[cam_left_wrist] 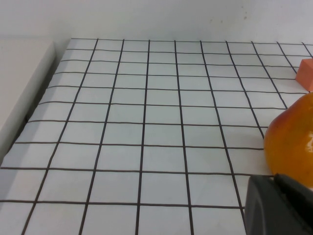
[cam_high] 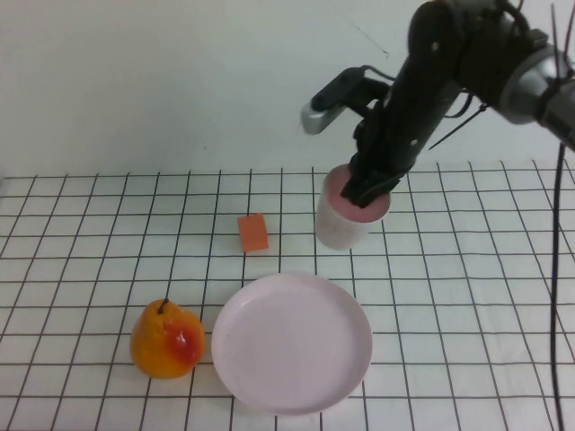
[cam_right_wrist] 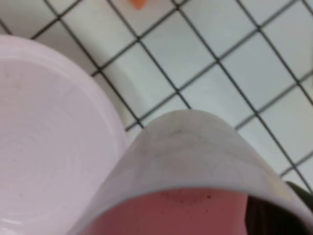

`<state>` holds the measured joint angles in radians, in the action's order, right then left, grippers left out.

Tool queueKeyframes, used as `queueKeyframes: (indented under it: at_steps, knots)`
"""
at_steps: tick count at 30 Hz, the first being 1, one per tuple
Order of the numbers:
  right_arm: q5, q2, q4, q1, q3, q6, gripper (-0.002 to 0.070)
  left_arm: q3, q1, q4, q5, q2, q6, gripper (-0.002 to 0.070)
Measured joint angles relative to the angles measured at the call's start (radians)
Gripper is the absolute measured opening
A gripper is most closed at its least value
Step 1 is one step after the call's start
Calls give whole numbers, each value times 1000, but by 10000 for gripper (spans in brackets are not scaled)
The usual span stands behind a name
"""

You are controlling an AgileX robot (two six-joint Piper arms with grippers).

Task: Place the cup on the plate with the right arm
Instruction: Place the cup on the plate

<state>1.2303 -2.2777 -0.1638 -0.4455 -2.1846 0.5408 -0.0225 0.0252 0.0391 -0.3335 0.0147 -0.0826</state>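
The pale pink cup (cam_high: 346, 223) hangs slightly tilted just behind the plate (cam_high: 292, 343), which lies at the front centre of the gridded table. My right gripper (cam_high: 370, 189) reaches down from the upper right and is shut on the cup's rim, with one finger inside the cup. In the right wrist view the cup's rim (cam_right_wrist: 195, 147) fills the lower part, and the plate (cam_right_wrist: 49, 137) lies beside it. My left gripper (cam_left_wrist: 279, 205) shows only as a dark edge in the left wrist view, close to the pear; it is out of the high view.
An orange-yellow pear (cam_high: 166, 339) stands left of the plate and also shows in the left wrist view (cam_left_wrist: 291, 142). A small orange cube (cam_high: 253, 233) lies left of the cup. A white wall backs the table.
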Motion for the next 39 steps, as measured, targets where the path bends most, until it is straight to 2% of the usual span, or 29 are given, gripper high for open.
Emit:
queueKeyframes:
  at_steps: [6,11,16,39]
  knots:
    - [1,0,17,-122,15,-9,23,0,0,0,0,0,0,-3]
    - [1,0,21,-175,95,-12,23,0,0,0,0,0,0,-3]
    - [1,0,10,-179,149,-14,23,0,0,0,0,0,0,-3]
    - [-2,-52,-49,-181,150,54,22,0,0,0,0,0,0,-3]
